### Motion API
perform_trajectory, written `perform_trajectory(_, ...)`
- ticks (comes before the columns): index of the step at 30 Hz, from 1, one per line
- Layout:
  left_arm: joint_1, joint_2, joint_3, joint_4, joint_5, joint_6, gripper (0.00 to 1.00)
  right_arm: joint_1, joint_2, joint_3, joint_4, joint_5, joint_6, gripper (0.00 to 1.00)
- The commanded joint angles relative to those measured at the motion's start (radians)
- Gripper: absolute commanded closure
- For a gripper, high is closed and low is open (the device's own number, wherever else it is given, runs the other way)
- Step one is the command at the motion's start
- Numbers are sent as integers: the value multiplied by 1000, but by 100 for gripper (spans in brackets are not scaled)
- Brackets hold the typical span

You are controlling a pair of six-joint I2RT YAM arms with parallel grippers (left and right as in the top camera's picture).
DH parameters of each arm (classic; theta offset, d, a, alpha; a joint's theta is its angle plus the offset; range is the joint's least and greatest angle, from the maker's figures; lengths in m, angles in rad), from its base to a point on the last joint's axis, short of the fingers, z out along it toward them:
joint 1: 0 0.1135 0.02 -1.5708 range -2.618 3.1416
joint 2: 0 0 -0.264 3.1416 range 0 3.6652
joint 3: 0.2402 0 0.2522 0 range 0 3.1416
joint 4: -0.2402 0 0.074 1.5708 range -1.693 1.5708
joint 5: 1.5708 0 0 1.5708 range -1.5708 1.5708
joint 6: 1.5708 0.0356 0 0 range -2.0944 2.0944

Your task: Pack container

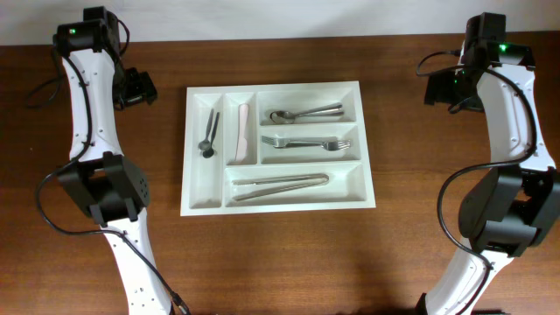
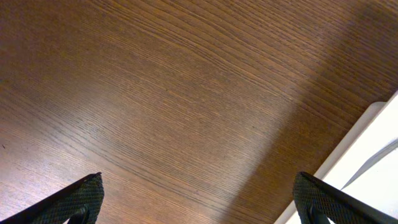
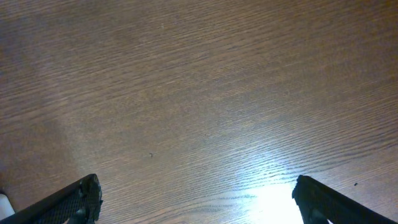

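The container (image 1: 280, 208) sat between your tools, every slot filled. Your left tool (image 2: 196, 180), close beside it, and your right tool (image 3: 196, 180), farther off, hung wide open and empty over the surface (image 1: 280, 262). Reaching in could knock the spoon (image 1: 306, 113) crooked.

Both arms arched — left end effector (image 1: 138, 88) and right end effector (image 1: 440, 91) gaping (very wide).

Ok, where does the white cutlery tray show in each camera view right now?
Overhead: the cutlery tray lies centre frame.
Left wrist: only its corner, at the lower right edge.
Right wrist: not identifiable; only a white sliver at the lower left.
Shared landmark: the brown wood table, seen in all three.
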Motion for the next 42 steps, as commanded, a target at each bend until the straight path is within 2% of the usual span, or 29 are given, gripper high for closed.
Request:
perform_trajectory(1,11,3,14,-1,-4,2,1,5,-20,9,0,-2,-6,1)
perform_trajectory(15,11,-3,14,-8,13,2,1,5,-20,9,0,-2,-6,1)
perform_trajectory(20,1,-129,13,82,116,1,1,5,-20,9,0,-2,-6,1)
perform_trajectory(26,-40,-341,7,274,110,2,1,5,-20,9,0,-2,-6,1)
perform_trajectory(28,-56,-473,-18,354,99,2,1,5,-20,9,0,-2,-6,1)
perform_trajectory(33,-57,-689,-266,511,84,2,1,5,-20,9,0,-2,-6,1)
perform_trajectory(42,-58,-1144,-1054,996,87,2,1,5,-20,9,0,-2,-6,1)
